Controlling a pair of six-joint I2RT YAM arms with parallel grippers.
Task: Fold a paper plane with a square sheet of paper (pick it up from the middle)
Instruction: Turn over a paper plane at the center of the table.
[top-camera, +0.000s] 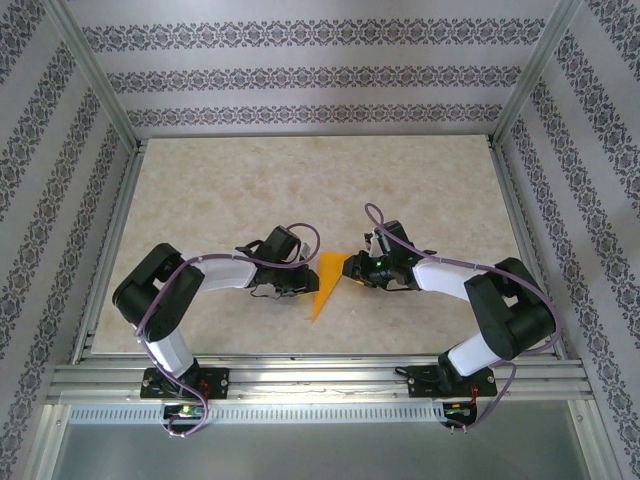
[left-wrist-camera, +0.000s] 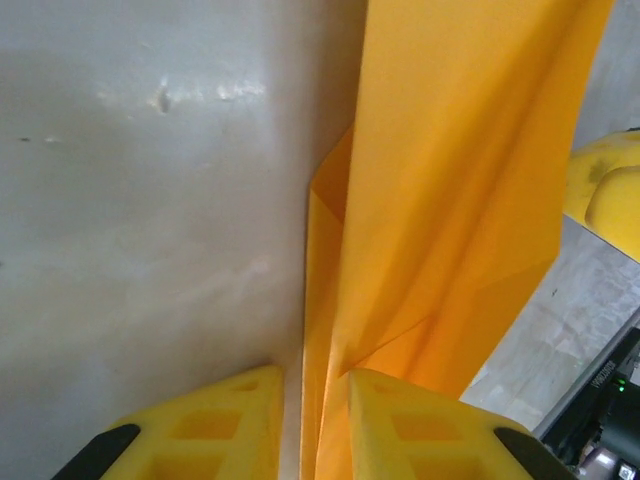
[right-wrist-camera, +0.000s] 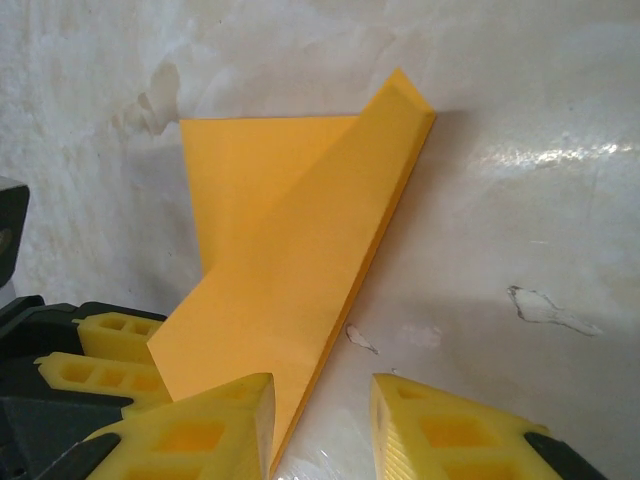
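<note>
Orange paper plane (left-wrist-camera: 440, 200) between part-open left jaws, beside right jaws.

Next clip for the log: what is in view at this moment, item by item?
folded paper sheet: one, bright orange, on the table between the two grippers, one flap raised
table: one, beige marbled, fills the enclosure floor
wallpapered walls: three, white with grey floral stripes, at the left, far and right sides
aluminium frame: one, silver, rails along the near edge and posts at the corners
left arm: one, black and white, reaching in from the near left
right arm: one, black and white, reaching in from the near right
left gripper: one, yellow fingers, part open at the paper's edge
right gripper: one, yellow fingers, open, paper edge beside one finger
</note>
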